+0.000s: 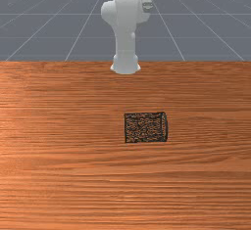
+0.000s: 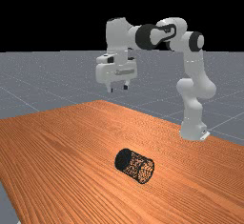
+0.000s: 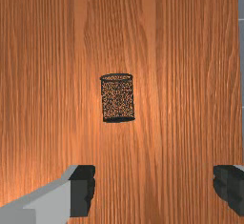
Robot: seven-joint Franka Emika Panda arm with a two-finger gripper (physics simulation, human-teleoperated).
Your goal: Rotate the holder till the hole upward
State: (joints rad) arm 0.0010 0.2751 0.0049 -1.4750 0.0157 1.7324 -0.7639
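Hole (image 2: 146,171): faces sideways, at the front view's right end of the holder; a quarter turn seems due
Holder (image 2: 133,164): black mesh, lying on its side on the desk (image 2: 71,166), its weight borne along the wall, not the base
Claw (image 2: 119,89): spread, gripping nothing, well above the holder; aimed downward, presumably to leave room for an approach
Arm (image 2: 194,88): foot at the desk's far side, reaching out over it
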